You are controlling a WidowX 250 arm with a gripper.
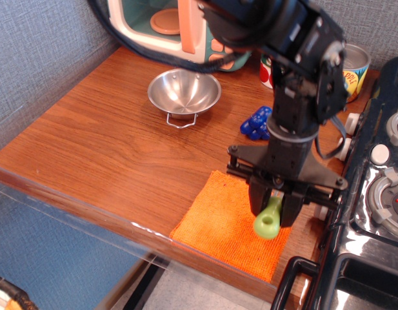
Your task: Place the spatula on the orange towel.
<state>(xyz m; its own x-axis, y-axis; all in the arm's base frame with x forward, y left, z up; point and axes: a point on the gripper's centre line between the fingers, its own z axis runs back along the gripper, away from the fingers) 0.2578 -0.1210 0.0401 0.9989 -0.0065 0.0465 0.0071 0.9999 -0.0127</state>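
The orange towel [221, 226] lies flat near the front edge of the wooden counter. My black gripper [273, 208] hangs over the towel's right part, shut on the spatula [269, 221]. Only the spatula's lime-green handle with its hole shows, pointing down just above or at the cloth; I cannot tell if it touches. The grey head is hidden between the fingers.
A steel bowl [184, 92] stands at the back middle. A blue toy [257, 124] lies behind the gripper. A toy microwave [166, 26] and a pineapple can [355, 64] stand at the back. A black toy stove [373, 213] borders the right.
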